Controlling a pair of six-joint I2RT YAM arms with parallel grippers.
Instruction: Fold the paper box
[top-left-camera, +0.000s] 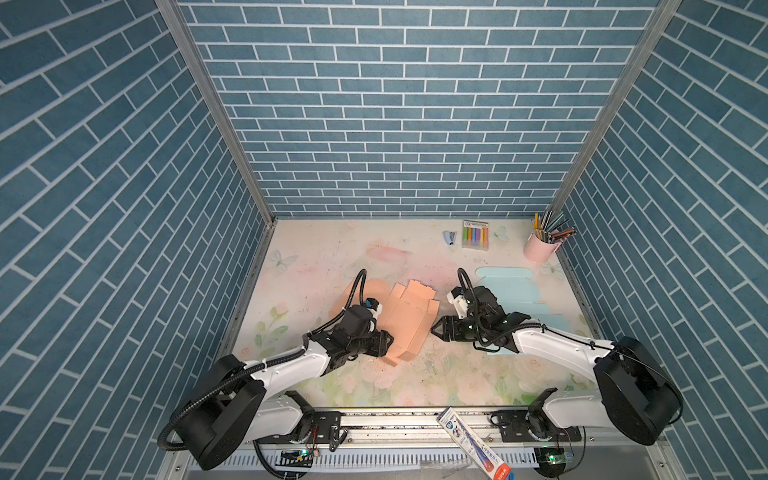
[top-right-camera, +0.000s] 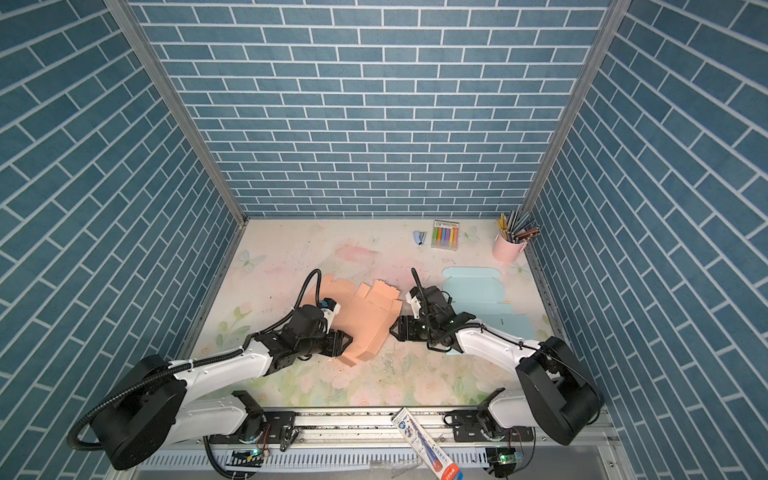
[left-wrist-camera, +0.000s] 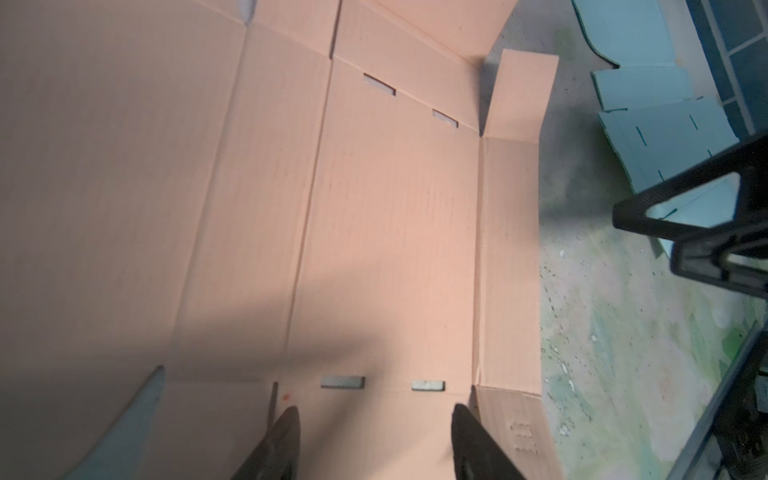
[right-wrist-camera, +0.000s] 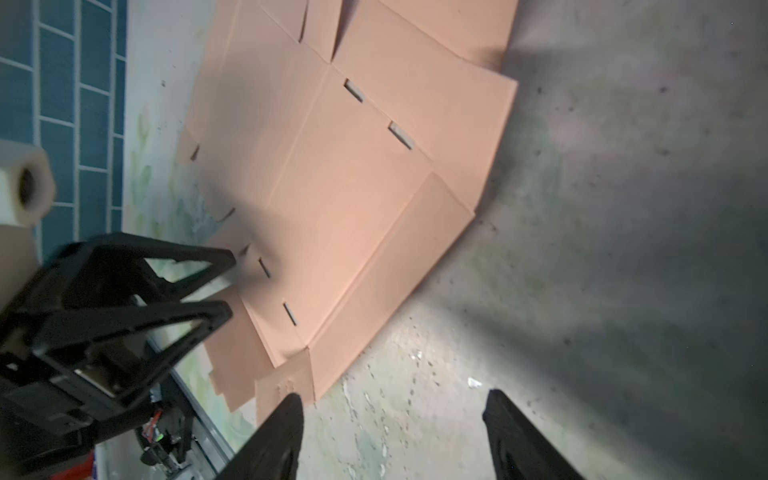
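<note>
though spread almost flat, shows whole only in both top views: peach paper box (top-left-camera: 409, 316), lying between the left gripper (top-left-camera: 388, 338) and the right gripper (top-left-camera: 434, 330), under the tips of the former and just clear of the tips of the latter. from the left wrist, fills nearly everything ahead of the dark fingers (left-wrist-camera: 282, 436), set apart over a slotted panel with nothing pinched between; picks out two slots just past the tips, two more on the far crease, and one side flap (left-wrist-camera: 521, 91) tilted up off the table (left-wrist-camera: 602, 332). cannot tell there whether the tips touch the card. from the right wrist, catches the jaws wide apart over bare table, gripping nothing, one fingertip (right-wrist-camera: 286, 428) just beside a box corner with small embossed marks, and the left gripper's two fingers stacked at the opposite edge. behind the right gripper, pale blue sheet (top-left-camera: 511, 286), flat, plain from above, only part of it from the left wrist. beyond both grippers, well apart: pink cup (top-left-camera: 538, 249) of pencils, marker pack (top-left-camera: 475, 235).
</note>
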